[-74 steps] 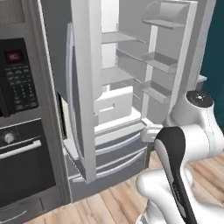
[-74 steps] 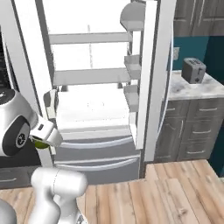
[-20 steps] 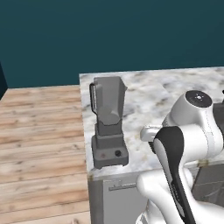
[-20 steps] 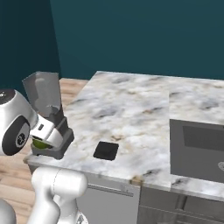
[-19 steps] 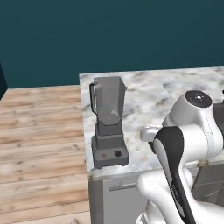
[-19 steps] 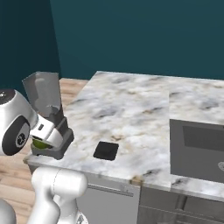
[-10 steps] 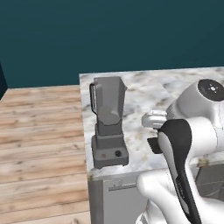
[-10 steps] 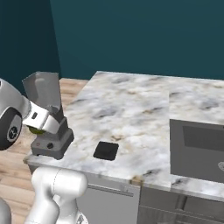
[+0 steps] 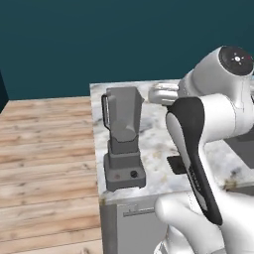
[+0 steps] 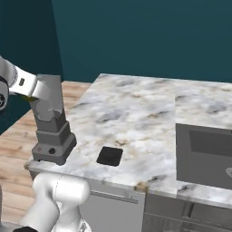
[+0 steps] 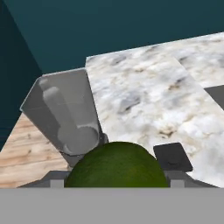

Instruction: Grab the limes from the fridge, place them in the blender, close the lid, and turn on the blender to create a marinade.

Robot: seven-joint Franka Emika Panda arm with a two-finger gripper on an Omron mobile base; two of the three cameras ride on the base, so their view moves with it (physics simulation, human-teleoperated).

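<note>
Now, from the left base view, the blender [image 9: 123, 141] stands at the near corner of the marble tabletop [image 9: 158, 144], its jar open at the top, with the white arm reaching across just beside it.

From the right base view, the lid [image 10: 110, 156] lies flat on the tabletop just beside the blender's base, apart from it, and the arm's wrist sits level with the jar's rim.

From the hand view, a lime [image 11: 116, 165] sits clamped in the end effector [image 11: 114, 183], low and close to the camera, with the open jar beyond it and the lid off to the other side.

Judging from this, the lime is not yet over the jar mouth. Released here, it would likely strike the rim or fall outside and roll off the tabletop edge beside the blender. The arm could also nudge the tall, narrow jar.
</note>
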